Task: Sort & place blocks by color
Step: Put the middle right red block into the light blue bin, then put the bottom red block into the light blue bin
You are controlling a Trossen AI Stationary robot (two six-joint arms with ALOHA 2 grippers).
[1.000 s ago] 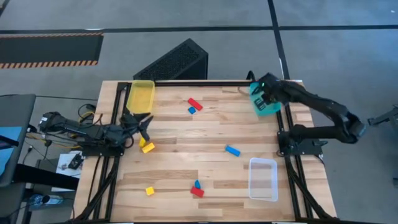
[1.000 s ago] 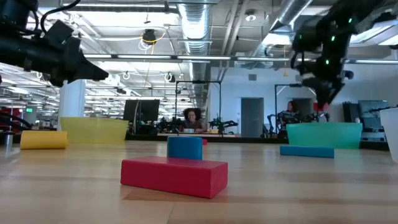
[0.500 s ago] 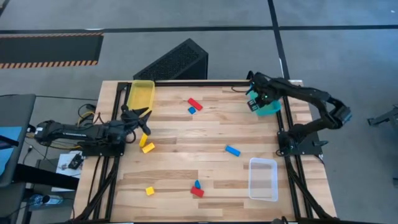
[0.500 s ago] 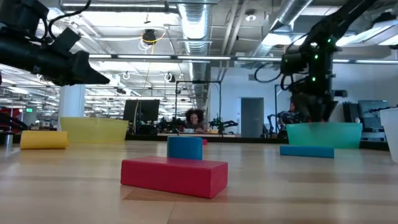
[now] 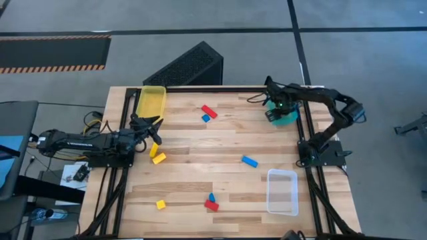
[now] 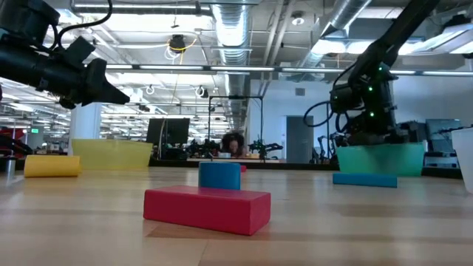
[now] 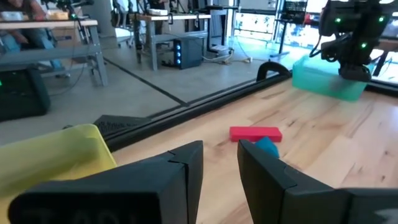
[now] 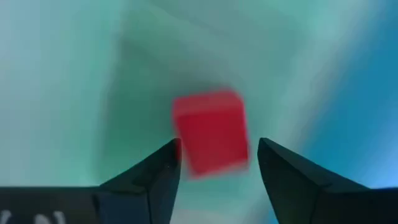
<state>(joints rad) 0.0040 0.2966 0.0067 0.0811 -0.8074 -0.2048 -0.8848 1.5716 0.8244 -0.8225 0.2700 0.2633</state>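
Observation:
My right gripper [image 8: 214, 165] points down into the teal bin [image 5: 285, 117] at the table's far right. It is open. A red block [image 8: 211, 132], blurred, shows between and just past its fingertips, over the bin's floor. My left gripper [image 7: 219, 158] waits near the table's left edge beside the yellow bin [image 5: 151, 101]. Its fingers stand slightly apart with nothing between them. Loose blocks rest flat on the table: a red bar [image 5: 209, 110], a small blue block [image 5: 205, 118], a yellow bar [image 5: 158, 158], a blue bar [image 5: 249, 161], a yellow cube [image 5: 160, 205] and a red bar [image 5: 211, 206]. My right gripper: there is a gap between the red block and one finger [image 8: 292, 177]. The block's other side [image 8: 180, 146] meets the edge of the other finger in the picture, and I cannot tell whether they touch.
A clear bin [image 5: 281, 192] stands at the near right. A small blue block [image 5: 211, 197] sits against the near red bar. A black box [image 5: 187, 67] lies beyond the far edge. Black rails [image 5: 303, 143] run along the table's sides. Bare wood lies mid-table.
My right gripper has come down from above the teal bin into it, shifting a little toward the table's left and tipping steeply downward.

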